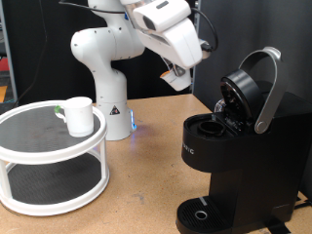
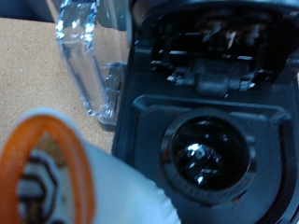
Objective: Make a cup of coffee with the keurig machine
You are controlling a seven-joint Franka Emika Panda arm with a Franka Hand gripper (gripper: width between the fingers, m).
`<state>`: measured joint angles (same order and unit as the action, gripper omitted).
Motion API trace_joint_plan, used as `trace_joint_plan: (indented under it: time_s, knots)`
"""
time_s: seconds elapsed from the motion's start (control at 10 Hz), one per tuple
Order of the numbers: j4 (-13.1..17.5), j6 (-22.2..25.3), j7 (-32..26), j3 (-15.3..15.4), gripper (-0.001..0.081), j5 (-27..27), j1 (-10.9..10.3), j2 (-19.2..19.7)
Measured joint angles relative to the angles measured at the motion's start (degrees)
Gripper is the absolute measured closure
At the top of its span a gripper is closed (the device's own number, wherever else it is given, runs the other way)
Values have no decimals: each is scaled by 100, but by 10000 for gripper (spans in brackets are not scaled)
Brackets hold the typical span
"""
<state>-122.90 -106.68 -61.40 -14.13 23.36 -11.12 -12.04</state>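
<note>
The keurig machine [image 1: 229,156] stands at the exterior view's right with its lid [image 1: 249,93] swung up and open. Its round pod chamber [image 1: 207,127] is bare; in the wrist view the chamber [image 2: 206,154] shows dark and empty. My gripper [image 1: 177,78] hangs above and to the left of the open chamber, shut on a small white pod with a brown-orange printed top [image 2: 51,177], which fills the wrist view's near corner, blurred. The cup [image 1: 78,117], white with a greenish handle, stands on a round white two-tier stand [image 1: 54,156] at the left.
The white arm's base [image 1: 102,88] stands behind the stand at the wooden table's back. The machine's drip base [image 1: 200,214] has nothing on it. A shiny grey handle part [image 2: 89,65] rises beside the chamber.
</note>
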Motion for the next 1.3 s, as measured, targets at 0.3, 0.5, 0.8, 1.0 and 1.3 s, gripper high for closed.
trace_joint_plan:
  time_s: [0.3, 0.5, 0.8, 1.0, 1.3]
  knots:
    - [125, -7, 43, 88, 709, 60, -11, 62]
    - [121, -9, 42, 105, 709, 59, -7, 62]
    - [-153, -409, -66, 168, 709, 54, -10, 85]
    - [-308, -819, -60, 276, 709, 63, -12, 186]
    - [-375, -1162, -84, 439, 709, 198, -44, 318]
